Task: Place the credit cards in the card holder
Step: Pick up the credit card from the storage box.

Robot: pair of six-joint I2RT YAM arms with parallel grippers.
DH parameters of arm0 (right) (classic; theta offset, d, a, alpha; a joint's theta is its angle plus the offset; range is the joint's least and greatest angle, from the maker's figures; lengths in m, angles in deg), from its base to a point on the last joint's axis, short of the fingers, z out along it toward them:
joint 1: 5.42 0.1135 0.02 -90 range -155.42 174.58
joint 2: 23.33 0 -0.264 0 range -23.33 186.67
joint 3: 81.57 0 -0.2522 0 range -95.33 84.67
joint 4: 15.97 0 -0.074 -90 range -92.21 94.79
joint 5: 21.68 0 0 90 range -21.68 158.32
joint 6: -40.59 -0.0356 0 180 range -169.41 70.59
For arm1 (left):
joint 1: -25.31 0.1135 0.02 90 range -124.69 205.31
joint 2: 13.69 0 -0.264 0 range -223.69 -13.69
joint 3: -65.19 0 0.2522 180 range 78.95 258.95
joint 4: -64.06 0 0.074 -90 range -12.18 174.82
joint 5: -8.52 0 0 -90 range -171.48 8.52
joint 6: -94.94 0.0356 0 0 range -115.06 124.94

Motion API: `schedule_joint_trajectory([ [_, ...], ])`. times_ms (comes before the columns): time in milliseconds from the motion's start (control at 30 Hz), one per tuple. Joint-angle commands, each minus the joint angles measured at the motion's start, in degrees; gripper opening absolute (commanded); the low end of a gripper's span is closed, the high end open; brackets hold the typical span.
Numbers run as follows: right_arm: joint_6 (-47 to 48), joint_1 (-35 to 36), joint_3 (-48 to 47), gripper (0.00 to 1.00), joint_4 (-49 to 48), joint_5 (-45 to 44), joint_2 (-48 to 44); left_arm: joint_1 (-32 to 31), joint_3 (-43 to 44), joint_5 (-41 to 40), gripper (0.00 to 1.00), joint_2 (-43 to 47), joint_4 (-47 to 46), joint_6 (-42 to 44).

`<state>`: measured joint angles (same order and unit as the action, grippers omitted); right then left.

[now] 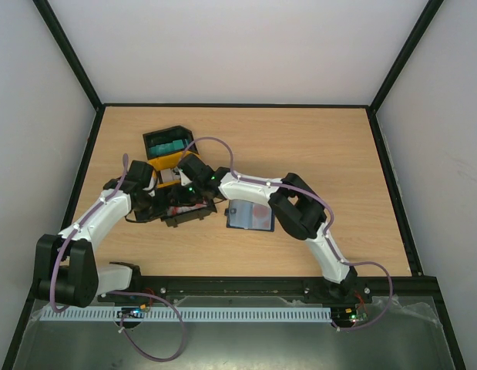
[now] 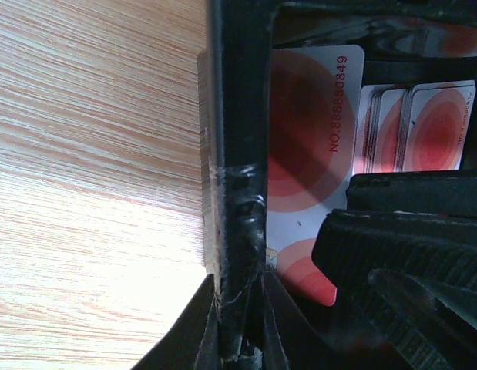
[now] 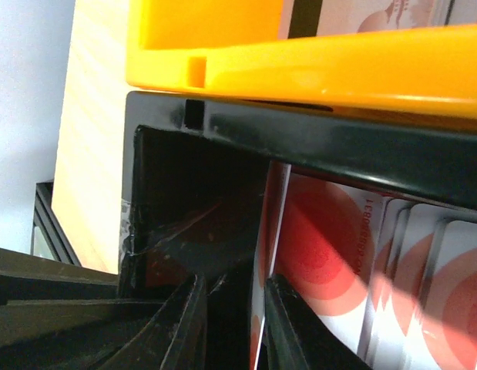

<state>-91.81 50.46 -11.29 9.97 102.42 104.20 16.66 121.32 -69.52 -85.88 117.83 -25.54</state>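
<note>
Clamping the wall of one black tray, left gripper; right gripper spread astride one upright credit card.

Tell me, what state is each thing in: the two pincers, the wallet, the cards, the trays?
Left pincer: shut on the wall of the black tray.
Right pincer: open, one finger on either side of an upright card.
Card holder: lying open and flat on the table.
Credit cards: one standing on edge inside the black tray, the others lying down.
Yellow tray: upright.
</note>
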Motion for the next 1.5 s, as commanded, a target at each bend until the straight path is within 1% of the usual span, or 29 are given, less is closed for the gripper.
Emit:
schedule_joint_trajectory([
  [0,0.5,0.7,-0.9,0.22,-0.9,4.7,2.5,0.3,0.3,0.1,0.08,0.3,0.7,-1.2],
  [200,-1.2,0.7,0.0,0.2,-1.9,9.1,3.1,0.3,0.4,0.0,0.08,0.4,0.9,-1.1],
  [533,-3.7,0.5,1.9,0.16,-0.7,10.1,3.9,0.3,0.4,0.0,0.08,0.7,0.8,-1.1],
  [633,-4.5,0.5,3.2,0.14,-2.0,10.8,3.7,0.3,0.4,0.0,0.08,0.8,0.8,-1.1],
  [700,-4.0,0.5,2.8,0.18,-1.5,10.2,3.6,0.3,0.4,0.0,0.08,0.8,0.6,-1.1],
  [800,-3.3,0.5,1.6,0.26,-0.3,8.4,3.7,0.3,0.4,-0.2,0.08,1.0,0.7,-1.2],
  [900,-2.3,0.6,-0.2,0.27,1.4,6.8,4.5,0.3,0.4,-0.3,0.08,1.2,0.7,-1.3],
  [1000,-1.7,0.7,-2.2,0.19,2.1,4.7,5.3,0.3,0.5,-0.4,0.08,1.3,0.5,-1.5],
  [1167,-1.2,0.8,-3.1,0.03,1.7,0.4,4.2,0.3,0.6,-0.7,0.08,1.7,0.5,-1.7],
  [1333,1.8,0.7,-2.0,0.02,2.3,-6.6,-0.5,0.3,2.3,-2.7,0.08,2.1,1.7,-2.2],
  [1467,3.0,0.3,1.4,0.02,1.7,-9.5,-6.8,0.7,4.4,-6.1,0.13,2.7,3.2,-2.8],
])
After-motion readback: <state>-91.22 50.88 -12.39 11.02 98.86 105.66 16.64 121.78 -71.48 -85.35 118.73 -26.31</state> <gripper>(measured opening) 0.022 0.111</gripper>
